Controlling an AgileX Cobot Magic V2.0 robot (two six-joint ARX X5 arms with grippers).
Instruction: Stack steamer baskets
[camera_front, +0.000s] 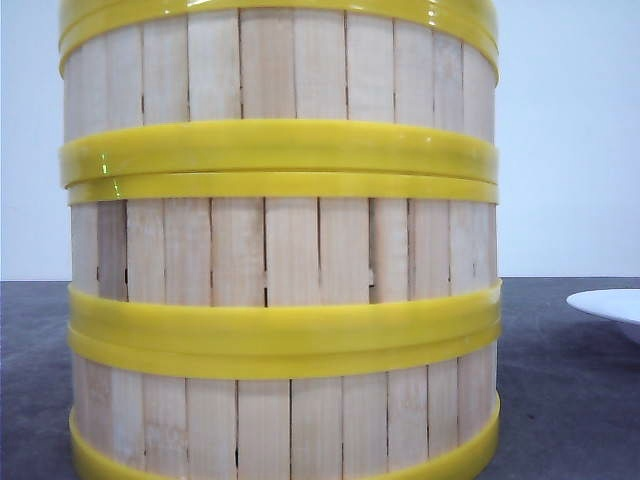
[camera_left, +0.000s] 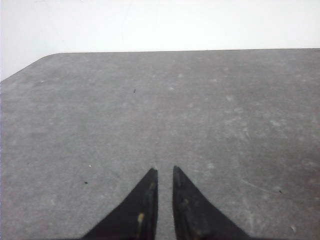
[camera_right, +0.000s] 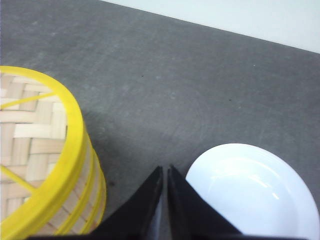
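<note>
Baskets: the steamer baskets (camera_front: 280, 250) sit one on top of another, right in front of the front cam. 3 layers of wood slats show w/ yellow rims between them; the top goes out of the pic, so I can't count them all.
Why so: rims sit flat on rims, so the stack stands straight up, no lean. Looks like the stacking is done or nearly done.
Top: in the right wrist view the top basket (camera_right: 40, 150) is closed, woven lid on it, inside not seen.
Plate: white plate (camera_right: 255, 192) lies flat on the table, near the stack on its right, not touching.
Right gripper: right gripper (camera_right: 165, 172) hangs over the gap btw stack and plate, tips almost together, holds nothing.
Left gripper: left gripper (camera_left: 165, 172) is over bare table, thin slit btw tips, holds nothing. No basket in its view.
Table: dark gray table (camera_left: 200, 110); its far edge and a round corner show in the left wrist view.
Room: lots of free table on the left side. On the right the plate is close, so less room there.
</note>
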